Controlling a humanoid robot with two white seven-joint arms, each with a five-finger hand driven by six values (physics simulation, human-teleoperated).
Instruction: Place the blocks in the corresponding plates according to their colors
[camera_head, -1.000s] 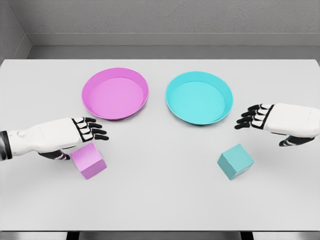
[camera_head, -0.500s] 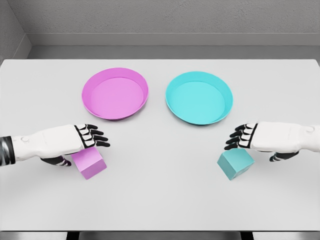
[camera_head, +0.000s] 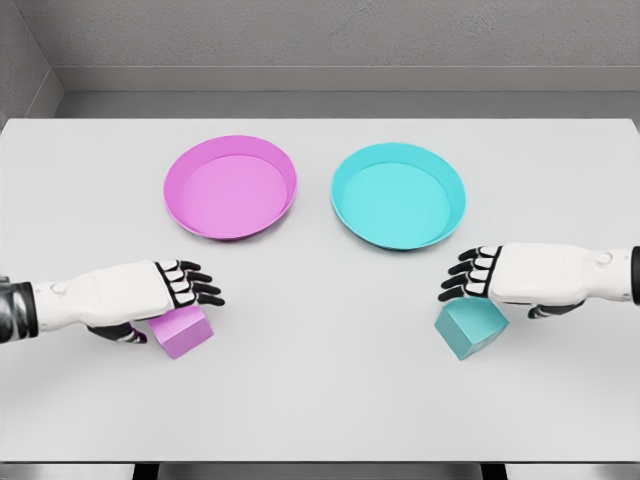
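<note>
Pink block (camera_head: 182, 331) and cyan block (camera_head: 470, 328) near empty matching plates (camera_head: 230, 187).

Blocks (camera_head: 180, 331) before plates (camera_head: 230, 187)

- Bright, even, diffuse light from above — no hot spots or glare on the white surface (camera_head: 320, 400).
- Shadows are soft and faint: a thin grey one under the pink plate (camera_head: 230, 187) and the cyan plate (camera_head: 398, 195), slightly darker patches beneath each hand.
- The render is a little soft, edges slightly smeared.
- No visible bending at the frame edges; the back wall looks dimmer — grey.
</note>
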